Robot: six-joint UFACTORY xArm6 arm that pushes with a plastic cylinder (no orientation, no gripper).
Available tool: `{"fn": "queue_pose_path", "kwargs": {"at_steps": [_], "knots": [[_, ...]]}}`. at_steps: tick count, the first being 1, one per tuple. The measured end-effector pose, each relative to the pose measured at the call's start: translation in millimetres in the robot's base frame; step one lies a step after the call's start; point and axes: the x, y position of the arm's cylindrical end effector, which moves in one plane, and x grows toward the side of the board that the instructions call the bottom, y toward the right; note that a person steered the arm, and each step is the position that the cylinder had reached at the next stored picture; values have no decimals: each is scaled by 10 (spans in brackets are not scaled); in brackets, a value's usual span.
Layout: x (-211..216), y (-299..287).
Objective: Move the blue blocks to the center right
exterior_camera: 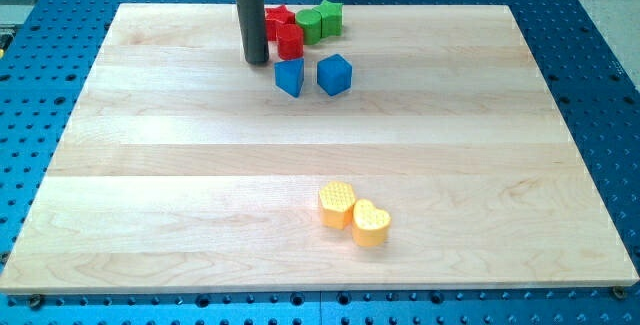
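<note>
Two blue blocks, a triangular one (289,77) and a cube (334,74), are seen side by side near the board's top centre. My tip (257,61), upright and holding nothing, is placed just left of them, beside a red block (290,41).

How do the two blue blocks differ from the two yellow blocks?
The blue blocks are angular and stand slightly apart near the view's top; the yellow blocks are one hexagonal, one heart-shaped, and touch near the view's bottom. My tip is just left of the blue pair, far from the yellow. Both pairs rest on the board.
</note>
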Motion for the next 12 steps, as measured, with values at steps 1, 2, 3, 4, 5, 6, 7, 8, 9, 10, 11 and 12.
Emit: {"fn": "queue_pose_path", "kwargs": {"at_steps": [1,2,3,4,5,6,7,8,9,10,11,12], "knots": [[37,0],[190,259],[308,867],[453,1592],[477,988],[890,1382],[731,1807],[627,1734],[1043,2504],[1106,2700],[1213,2507],[1520,1986]]}}
